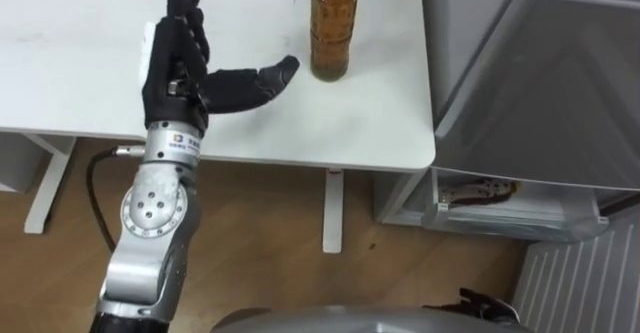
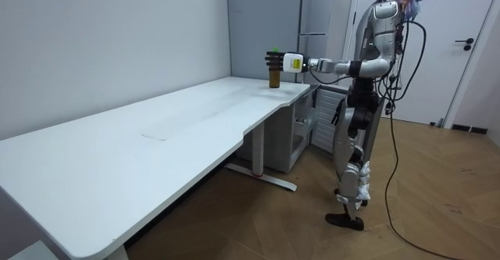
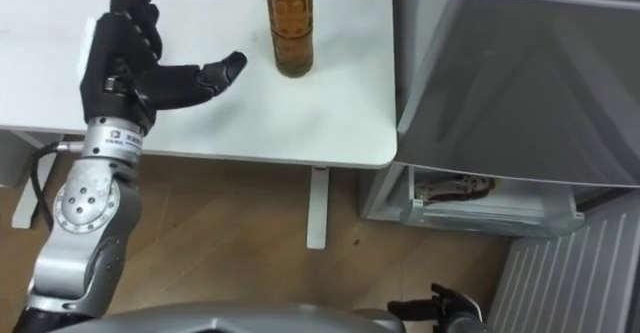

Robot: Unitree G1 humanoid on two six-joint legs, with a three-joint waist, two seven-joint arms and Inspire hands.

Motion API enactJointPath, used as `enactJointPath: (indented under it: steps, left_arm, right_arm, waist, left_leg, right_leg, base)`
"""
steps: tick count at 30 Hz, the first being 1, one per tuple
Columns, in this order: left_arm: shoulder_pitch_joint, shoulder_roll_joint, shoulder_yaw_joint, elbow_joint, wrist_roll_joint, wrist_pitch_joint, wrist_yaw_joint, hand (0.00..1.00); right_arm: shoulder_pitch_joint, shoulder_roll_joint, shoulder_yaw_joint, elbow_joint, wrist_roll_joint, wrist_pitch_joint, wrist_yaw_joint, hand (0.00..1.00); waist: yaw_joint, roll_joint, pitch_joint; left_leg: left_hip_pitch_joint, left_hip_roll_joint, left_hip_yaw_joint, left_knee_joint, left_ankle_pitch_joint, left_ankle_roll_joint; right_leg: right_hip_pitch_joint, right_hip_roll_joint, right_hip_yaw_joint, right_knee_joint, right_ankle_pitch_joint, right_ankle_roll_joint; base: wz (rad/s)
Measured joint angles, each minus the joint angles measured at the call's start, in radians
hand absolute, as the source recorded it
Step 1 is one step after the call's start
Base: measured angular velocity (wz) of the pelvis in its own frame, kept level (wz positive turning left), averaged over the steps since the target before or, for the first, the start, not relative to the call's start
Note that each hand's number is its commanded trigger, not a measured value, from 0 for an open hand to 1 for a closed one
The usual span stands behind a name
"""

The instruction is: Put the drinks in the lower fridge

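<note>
An amber drink bottle (image 1: pixel 331 33) stands upright near the right end of the white table (image 1: pixel 380 123). My left hand (image 1: pixel 180 68) hovers over the table just left of it, open, fingers straight and pointing away. Its thumb reaches toward the bottle's base, a small gap short of it. In the room view the left hand (image 2: pixel 273 59) is held out at the bottle (image 2: pixel 274 76) while I stand at the table's end. My right hand (image 3: pixel 445 313) hangs low by my side. The grey fridge (image 1: pixel 530 73) stands right of the table.
The fridge's lower part stands open, showing a white shelf (image 1: pixel 500 208) with something on it below the grey upper door. A white ribbed panel (image 1: pixel 570 283) sits at the bottom right. Wooden floor and a table leg (image 1: pixel 333 213) lie below the table's edge.
</note>
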Motion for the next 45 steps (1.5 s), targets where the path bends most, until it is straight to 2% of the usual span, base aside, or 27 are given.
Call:
enactJointPath:
  steps: [3,7,15,17,28,32,35,39,45]
  left_arm:
    - [0.0,0.0,-0.001,0.0,0.0,0.015,-0.024,0.0]
    - [0.0,0.0,-0.001,0.006,-0.019,0.016,-0.041,0.0]
    - [0.0,0.0,0.0,0.087,-0.021,0.018,-0.035,0.0]
    - [0.0,-0.003,0.0,0.09,-0.036,0.018,-0.033,0.0]
    - [-0.002,-0.004,-0.001,0.095,-0.039,0.018,-0.025,0.0]
    - [-0.024,-0.003,0.0,0.125,-0.037,0.018,-0.025,0.0]
    - [-0.033,-0.004,-0.001,0.146,-0.038,0.02,-0.025,0.0]
    - [-0.078,-0.019,-0.001,0.198,-0.08,0.02,-0.017,0.0]
    - [-0.091,-0.022,-0.001,0.21,-0.112,0.02,-0.014,0.0]
  right_arm:
    - [0.001,-0.005,0.0,0.0,0.0,0.002,0.002,0.0]
    - [0.0,-0.005,0.0,0.004,0.0,0.002,0.004,0.0]
    - [-0.003,-0.003,0.009,0.01,0.0,0.006,0.003,0.0]
    - [-0.005,-0.001,0.009,0.009,0.0,0.009,0.004,0.0]
    - [-0.018,0.015,0.01,0.008,-0.002,0.009,-0.008,0.0]
    - [-0.022,0.015,0.01,0.01,-0.005,0.009,-0.008,0.0]
    - [-0.023,0.015,0.009,0.01,-0.004,0.009,-0.008,0.0]
    - [-0.022,0.015,0.01,0.009,-0.003,0.008,-0.009,0.0]
    - [-0.021,0.015,0.01,0.009,-0.004,0.003,-0.009,0.0]
  waist:
    - [-0.004,0.007,-0.0044]
    - [-0.002,0.006,-0.004]
    - [-0.006,0.001,0.0031]
    - [-0.011,-0.005,0.007]
    - [-0.032,-0.019,0.0117]
    - [-0.037,-0.019,0.0113]
    - [-0.054,-0.015,0.0099]
    - [-0.054,-0.012,0.0102]
    - [-0.061,-0.008,0.0105]
  left_leg:
    - [-0.005,0.0,0.003,0.004,0.0,0.0]
    - [0.0,0.0,0.005,0.004,0.0,0.0]
    - [0.01,0.0,0.007,0.003,0.0,0.0]
    - [0.01,0.001,0.006,-0.002,0.0,0.0]
    - [0.011,0.003,0.01,-0.004,0.0,-0.001]
    - [0.012,0.001,0.012,-0.004,0.0,-0.001]
    - [0.014,0.001,0.012,-0.004,0.0,-0.001]
    - [0.029,0.006,0.027,-0.006,0.0,-0.001]
    - [0.039,0.008,0.036,-0.013,0.0,-0.001]
  right_leg:
    - [-0.005,0.0,0.002,0.0,0.0,0.0]
    - [-0.003,0.0,0.003,-0.001,0.0,0.0]
    - [0.004,0.001,0.023,0.0,0.0,0.0]
    - [0.004,0.001,0.023,0.001,0.0,0.0]
    - [-0.005,0.003,0.032,0.001,0.0,0.0]
    - [-0.007,0.002,0.038,0.0,0.0,0.0]
    - [-0.005,0.002,0.038,-0.001,0.0,0.0]
    - [0.003,0.005,0.047,0.0,0.0,0.0]
    - [0.005,0.007,0.057,0.002,0.002,-0.004]
  base:
    - [0.0]
    - [0.0]
    - [-0.02]
    - [0.0]
    - [-0.02]
    - [-0.02]
    - [0.0]
    - [-0.1]
    - [-0.07]
